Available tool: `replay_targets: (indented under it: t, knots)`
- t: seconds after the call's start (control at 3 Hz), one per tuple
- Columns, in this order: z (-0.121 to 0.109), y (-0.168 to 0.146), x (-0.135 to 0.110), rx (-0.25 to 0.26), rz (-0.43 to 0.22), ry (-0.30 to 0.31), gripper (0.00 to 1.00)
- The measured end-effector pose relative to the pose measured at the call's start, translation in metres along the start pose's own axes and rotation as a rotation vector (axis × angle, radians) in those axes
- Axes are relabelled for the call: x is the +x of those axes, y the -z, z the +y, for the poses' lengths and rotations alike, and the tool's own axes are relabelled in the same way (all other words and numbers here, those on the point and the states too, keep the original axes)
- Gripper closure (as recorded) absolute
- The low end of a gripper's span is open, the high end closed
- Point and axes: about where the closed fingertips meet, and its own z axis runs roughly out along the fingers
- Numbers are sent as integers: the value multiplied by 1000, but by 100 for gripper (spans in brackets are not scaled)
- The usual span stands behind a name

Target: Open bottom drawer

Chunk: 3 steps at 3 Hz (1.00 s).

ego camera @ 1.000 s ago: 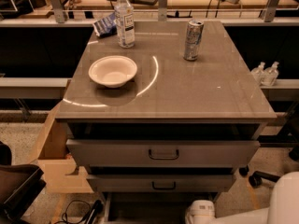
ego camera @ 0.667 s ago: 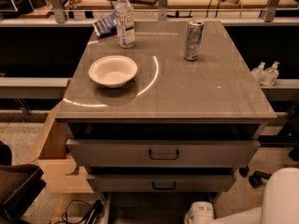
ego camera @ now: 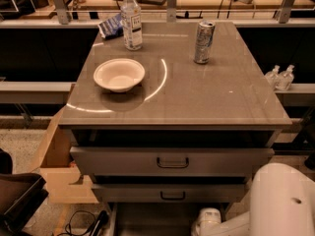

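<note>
Three grey drawers sit under the table top. The tall top front (ego camera: pixel 172 161) and the middle front (ego camera: pixel 167 193) each show a dark bar handle. Below them the bottom drawer (ego camera: pixel 147 221) shows as a grey tray sticking out toward me; its front and handle are cut off by the lower edge of the view. My white arm (ego camera: pixel 285 200) comes in at the bottom right, with a white rounded link (ego camera: pixel 209 219) low beside the bottom drawer. My gripper is below the edge of the view.
On the table top (ego camera: pixel 221 97) stand a white bowl (ego camera: pixel 119 74), a water bottle (ego camera: pixel 131 19), a drink can (ego camera: pixel 204 42) and a blue packet (ego camera: pixel 109 26). A cardboard box (ego camera: pixel 59 171) sits left of the cabinet; a dark bag (ego camera: pixel 19 205) and cables (ego camera: pixel 91 222) lie on the floor.
My white arm has moved up and to the left in the bottom right corner and fills more of the view. The drawers and the table-top things have not moved.
</note>
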Motion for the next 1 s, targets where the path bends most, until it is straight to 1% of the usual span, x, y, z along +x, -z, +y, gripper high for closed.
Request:
replay_targets:
  t: [0.33,0.67,1.0]
  knots:
    - [3,-3,-5,-36,8,13,100]
    - [13,3,-4,-73,39,14,100]
    - [32,24,3,-90,78,-6,100]
